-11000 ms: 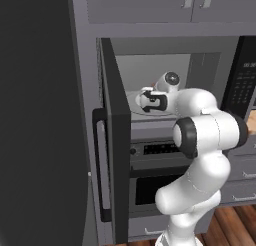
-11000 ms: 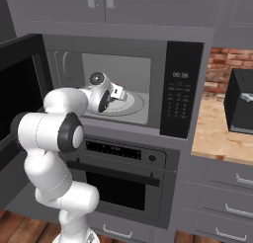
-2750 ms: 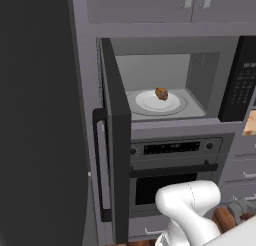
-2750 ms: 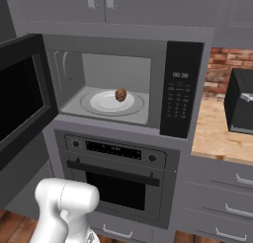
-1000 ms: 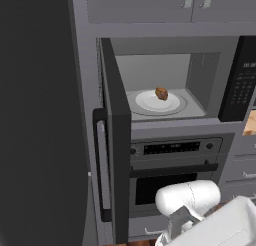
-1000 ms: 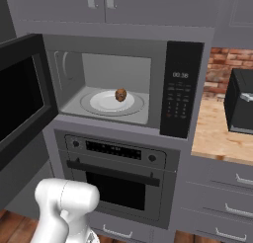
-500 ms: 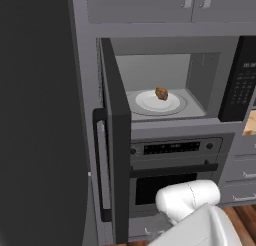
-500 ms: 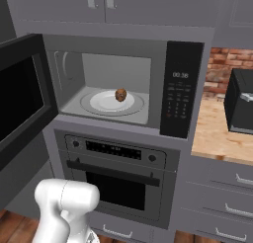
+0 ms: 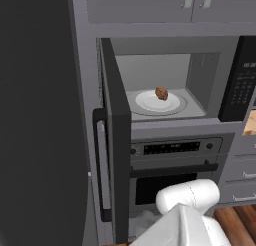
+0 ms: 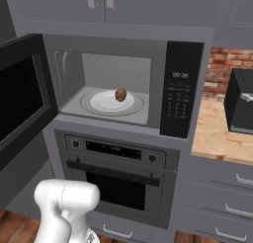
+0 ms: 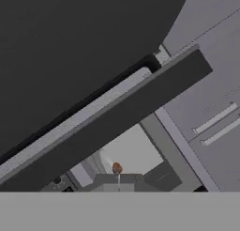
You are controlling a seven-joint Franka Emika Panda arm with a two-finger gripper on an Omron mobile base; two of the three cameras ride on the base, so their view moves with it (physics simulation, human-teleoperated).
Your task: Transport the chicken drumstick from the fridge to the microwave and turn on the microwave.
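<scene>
Left base view, left to right: tall dark grey fridge [image 9: 40, 115], its broad flat face occupying the left side, closed. Next, wide grey built-in microwave [image 9: 165, 90] with its dark window door [image 9: 112, 140] swung open toward the camera, edge-on, vertical bar handle [image 9: 100, 175] on its outer face. Inside the pale cavity, round grey turntable with a white plate on it; on the plate, off its middle, rests the small golden-brown chicken drumstick [image 9: 161, 93], apart from the cavity walls. Black keypad panel [image 9: 244, 80] at the right of the cavity. Below, grey oven with horizontal handle [image 9: 172, 162]. White rounded arm of the robot [image 9: 187, 210] low at the bottom, in front of the oven.

Right base view, left to right: open microwave door [image 10: 20, 99] at the far left, dark window facing inward; cavity with turntable [image 10: 112, 102], plate and drumstick [image 10: 120, 94] on it; keypad panel [image 10: 180, 94] with a small display; oven [image 10: 118, 178] underneath; pale wooden counter [image 10: 217, 133] against a red brick wall [image 10: 222, 69], carrying a dark boxy appliance [image 10: 239, 101]. White arm [image 10: 64, 207] at the lower left.

Hand view: looks up at the tilted door edge [image 11: 117, 122] from below; drumstick [image 11: 116, 168] is a small brown spot in the cavity beyond.

Claw: fully closed, holding nothing; drumstick lies free on the plate.
</scene>
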